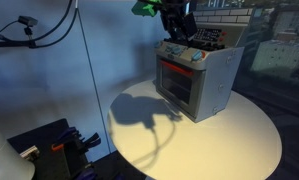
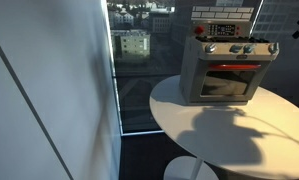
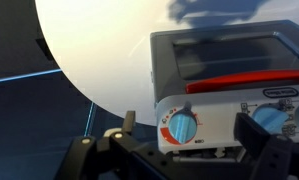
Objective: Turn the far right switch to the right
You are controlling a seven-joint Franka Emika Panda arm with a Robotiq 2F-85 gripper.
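So the biggest thing here is the round white table, and it's sitting right by a big window that's showing city buildings outside. The whole room is looking pretty blue and dim. Some black cables are hanging along the wall in an exterior view, and the arm's shadow is falling across the tabletop.

A grey toy oven is standing upright on the table, toward the edge. Its door is staying shut, with a red strip showing across the glass, and I can't tell if anything is sitting inside.

A row of small knobs is running along the front panel. The far right switch is sitting at the right end of that row, though it's tiny and blurry. In the wrist view a blue knob with red markings around it is showing up closest, with blue knobs next to it.

The gripper is hovering just over the top of the oven. Its fingers are spread wide apart, holding nothing, and I can't tell if they're touching the panel.
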